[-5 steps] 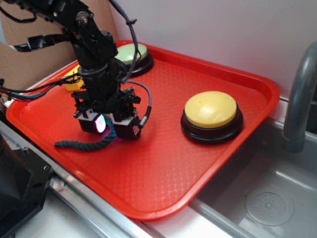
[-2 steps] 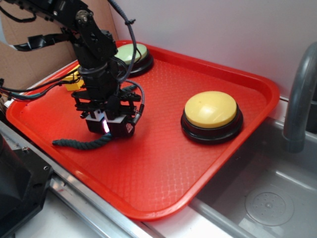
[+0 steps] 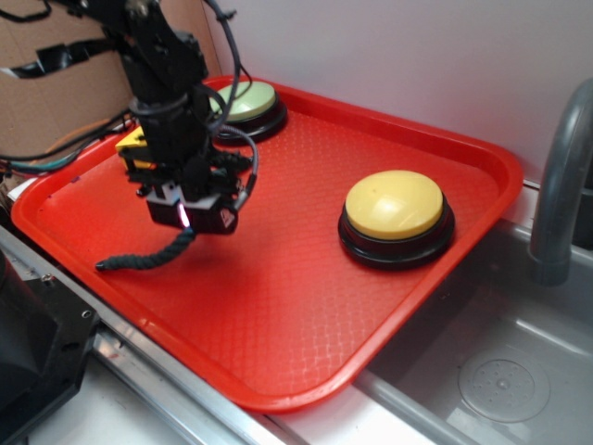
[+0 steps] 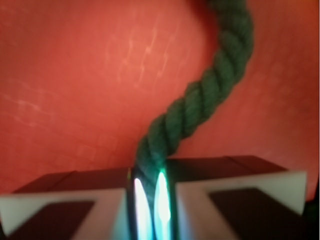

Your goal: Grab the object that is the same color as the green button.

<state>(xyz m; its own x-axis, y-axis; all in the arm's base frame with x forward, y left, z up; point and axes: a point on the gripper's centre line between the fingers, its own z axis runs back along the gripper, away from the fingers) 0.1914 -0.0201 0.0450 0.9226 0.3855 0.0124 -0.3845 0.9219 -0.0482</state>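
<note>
A dark green twisted rope piece (image 3: 148,254) hangs from my gripper (image 3: 185,222), its middle pinched between the jaws and one end trailing down to the red tray (image 3: 306,306) at the left. In the wrist view the rope (image 4: 200,100) runs up from the closed jaws of the gripper (image 4: 149,200) and curves over the tray floor. The pale green button (image 3: 248,100) on its black base sits at the tray's far corner, behind my arm.
A larger yellow dome button (image 3: 395,206) stands on the right of the tray. A yellow block (image 3: 132,144) shows partly behind my arm at the left. A grey sink (image 3: 500,371) and faucet (image 3: 561,176) lie to the right, cardboard at the back left.
My gripper has closed on the rope's middle and risen, shifting slightly left. The rope's held middle came up off the tray while its far end still drags at the left.
</note>
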